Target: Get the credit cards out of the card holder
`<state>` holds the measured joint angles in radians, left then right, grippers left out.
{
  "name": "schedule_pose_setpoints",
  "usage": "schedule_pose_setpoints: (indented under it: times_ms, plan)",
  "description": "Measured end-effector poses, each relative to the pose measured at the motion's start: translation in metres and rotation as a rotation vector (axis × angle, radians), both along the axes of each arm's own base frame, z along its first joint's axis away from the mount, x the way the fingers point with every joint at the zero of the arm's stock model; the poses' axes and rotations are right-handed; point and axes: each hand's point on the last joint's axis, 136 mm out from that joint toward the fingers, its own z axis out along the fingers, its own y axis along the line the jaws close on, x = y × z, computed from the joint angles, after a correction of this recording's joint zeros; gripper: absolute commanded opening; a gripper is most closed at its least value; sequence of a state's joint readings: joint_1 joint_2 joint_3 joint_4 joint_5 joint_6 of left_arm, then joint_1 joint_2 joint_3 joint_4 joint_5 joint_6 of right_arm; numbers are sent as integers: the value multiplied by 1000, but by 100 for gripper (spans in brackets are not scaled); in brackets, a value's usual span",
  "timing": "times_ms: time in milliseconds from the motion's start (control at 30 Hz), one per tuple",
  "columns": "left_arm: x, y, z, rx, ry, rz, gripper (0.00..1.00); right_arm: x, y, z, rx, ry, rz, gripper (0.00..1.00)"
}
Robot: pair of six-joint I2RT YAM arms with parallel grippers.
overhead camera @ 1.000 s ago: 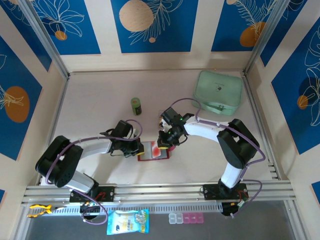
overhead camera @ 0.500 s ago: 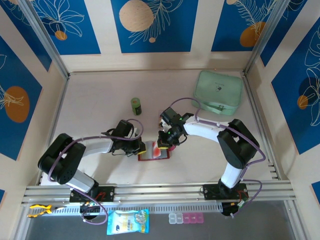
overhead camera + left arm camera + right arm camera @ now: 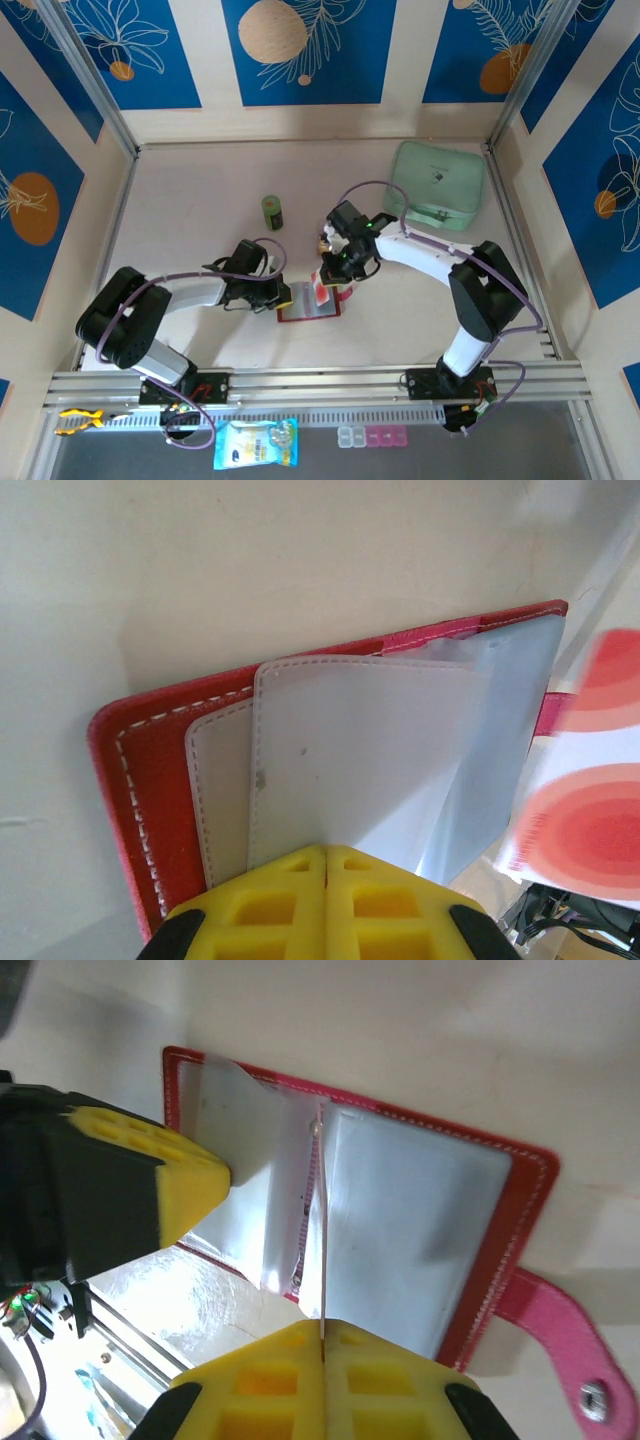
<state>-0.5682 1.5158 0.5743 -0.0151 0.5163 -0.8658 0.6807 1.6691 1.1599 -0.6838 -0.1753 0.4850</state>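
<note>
Left gripper (image 3: 326, 858): jaws together, clamped on a clear sleeve (image 3: 360, 760) of the card holder (image 3: 135, 770), which lies open and flat on the table (image 3: 200, 180) just ahead of the arm bases.

Right gripper (image 3: 322, 1338): jaws closed on one credit card (image 3: 322, 1230), held edge-on above the holder's spine. Whether the card's far edge is free of the sleeve cannot be told.

Judgement: extraction is under way. To do it well, the left pinch should pin the holder down while the right draws the card straight out along the sleeve opening, without twisting. It should then set the card on bare table near the closure tab (image 3: 555, 1335).

Farther back, a green can (image 3: 272, 211) and a mint pouch (image 3: 437, 185) stand well apart from the work.
</note>
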Motion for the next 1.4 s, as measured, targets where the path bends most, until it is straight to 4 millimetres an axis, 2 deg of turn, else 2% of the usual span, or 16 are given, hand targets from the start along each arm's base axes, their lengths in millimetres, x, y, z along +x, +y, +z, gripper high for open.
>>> schedule_pose_setpoints:
  times_ms: [233, 600, 767, 1000, 1400]
  plan:
    - [0, 0, 5, -5, -10, 0, 4, 19, -18, 39, -27, -209, 238, 2]
    - [2, 3, 15, -2, -41, 12, 9, 32, -61, 50, -206, -460, 716, 0]
    - [2, 4, 19, -1, -50, 16, 13, 58, -72, 69, -261, -562, 815, 0]
    - [4, 6, 26, 0, -74, 24, 15, 93, -73, 82, -290, -651, 893, 0]
    - [4, 9, 38, -6, -113, 36, 16, 141, -52, 65, -277, -657, 964, 0]
